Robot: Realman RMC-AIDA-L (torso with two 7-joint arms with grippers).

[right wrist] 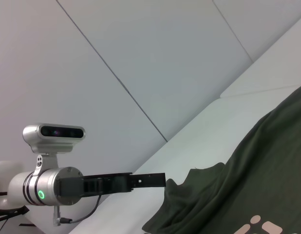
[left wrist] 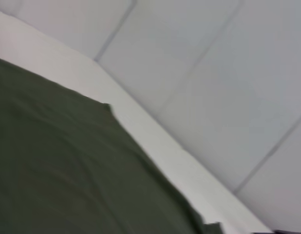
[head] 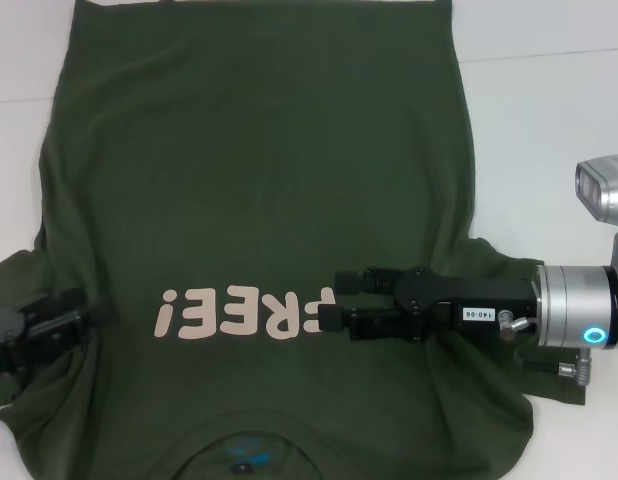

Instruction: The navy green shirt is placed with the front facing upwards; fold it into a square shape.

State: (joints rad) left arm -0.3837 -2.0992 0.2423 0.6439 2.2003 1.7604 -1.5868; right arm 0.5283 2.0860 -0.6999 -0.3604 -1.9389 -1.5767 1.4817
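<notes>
Right gripper (head: pixel 331 298) level over navy green shirt (head: pixel 259 180), fingers parted, left gripper (head: pixel 94 305) open at sleeve

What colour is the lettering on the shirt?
Pale pink, on the dark green shirt; the lettering shows best in the head view.

Right gripper (head: pixel 326 298): black, boxy linkage body with visible pivot bolts, white sticker reading "140-06" on top. Behind it a silver cylindrical wrist with a black band and a glowing blue ring light (head: pixel 592 335). Silver camera (head: pixel 603 189) on a bracket above, thin cable beneath. Left gripper (head: pixel 94 308): same black build; its ring light (right wrist: pixel 41 194) glows green.
</notes>
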